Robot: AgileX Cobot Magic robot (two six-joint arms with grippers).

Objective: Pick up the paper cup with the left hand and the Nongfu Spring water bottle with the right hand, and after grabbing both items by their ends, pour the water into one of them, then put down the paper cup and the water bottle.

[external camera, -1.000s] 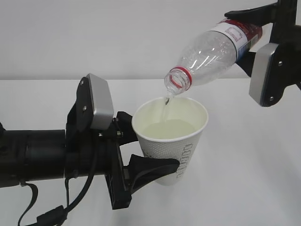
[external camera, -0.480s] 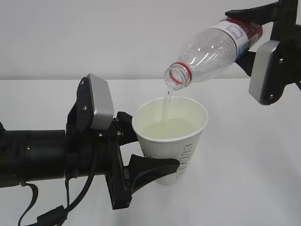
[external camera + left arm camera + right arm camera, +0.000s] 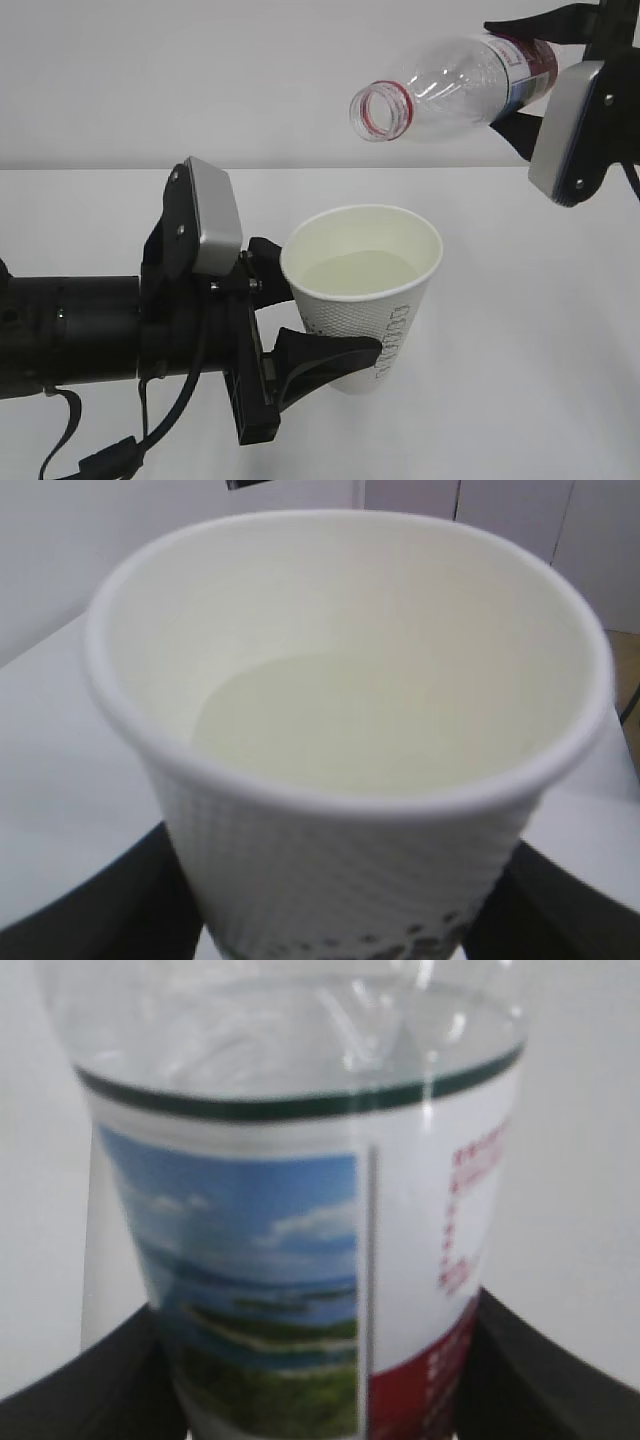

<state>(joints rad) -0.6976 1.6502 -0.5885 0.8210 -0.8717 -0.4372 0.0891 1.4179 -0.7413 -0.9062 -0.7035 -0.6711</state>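
a: white table (image 3: 520,330), pale wall. why's the left hand (image 3: 300,320) clamped around the paper cup (image 3: 365,300)?

b: steadying the water (image 3: 355,272). above the cup, the right hand (image 3: 525,85) grips the nongfu spring water bottle (image 3: 450,85), mouth clear.

**Three cameras, one cup and one bottle**

The exterior camera looks slightly down across the white table (image 3: 520,350). The left wrist camera sits very near the paper cup (image 3: 350,730), shared with it (image 3: 362,290). The right wrist camera, perhaps nearer still, faces the Nongfu Spring water bottle (image 3: 290,1240).
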